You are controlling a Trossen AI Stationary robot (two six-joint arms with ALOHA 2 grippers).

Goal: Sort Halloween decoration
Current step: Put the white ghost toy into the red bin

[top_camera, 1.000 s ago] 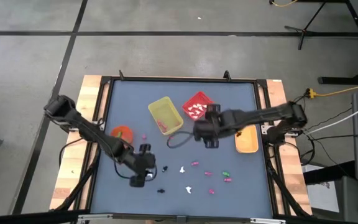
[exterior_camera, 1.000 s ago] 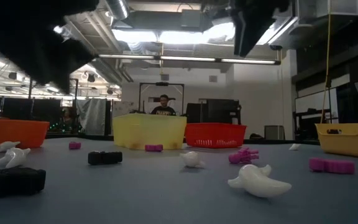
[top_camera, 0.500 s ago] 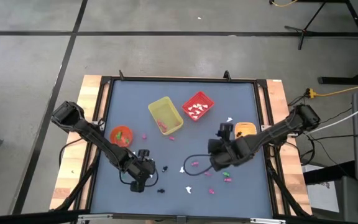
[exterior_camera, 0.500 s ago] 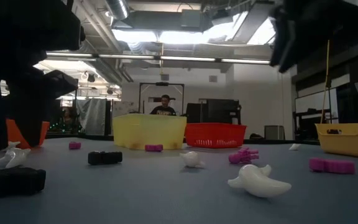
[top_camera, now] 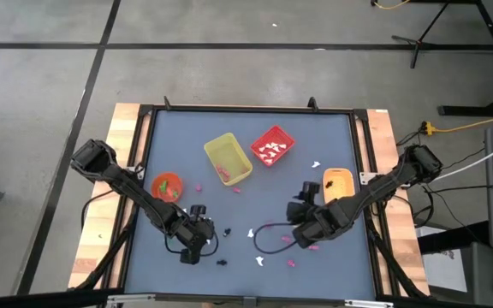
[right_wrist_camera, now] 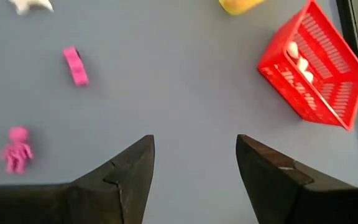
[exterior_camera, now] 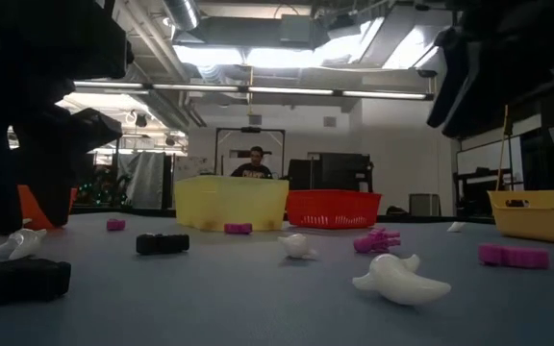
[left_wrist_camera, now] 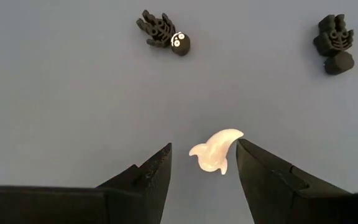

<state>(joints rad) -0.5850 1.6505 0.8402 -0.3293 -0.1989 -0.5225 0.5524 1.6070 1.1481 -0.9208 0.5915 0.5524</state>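
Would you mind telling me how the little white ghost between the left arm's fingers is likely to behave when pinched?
The white ghost looks like glossy moulded plastic, so probably stiff, light and somewhat slippery. Its curved, tapering shape may let it twist or squirt sideways.

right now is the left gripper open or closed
Open: the left gripper has its fingers spread either side of a white ghost, not touching it.

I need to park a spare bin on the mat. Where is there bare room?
The far strip behind the yellow bin and red bin is bare, as is the far left corner beyond the orange bowl. The near middle is crowded with trinkets and both arms.
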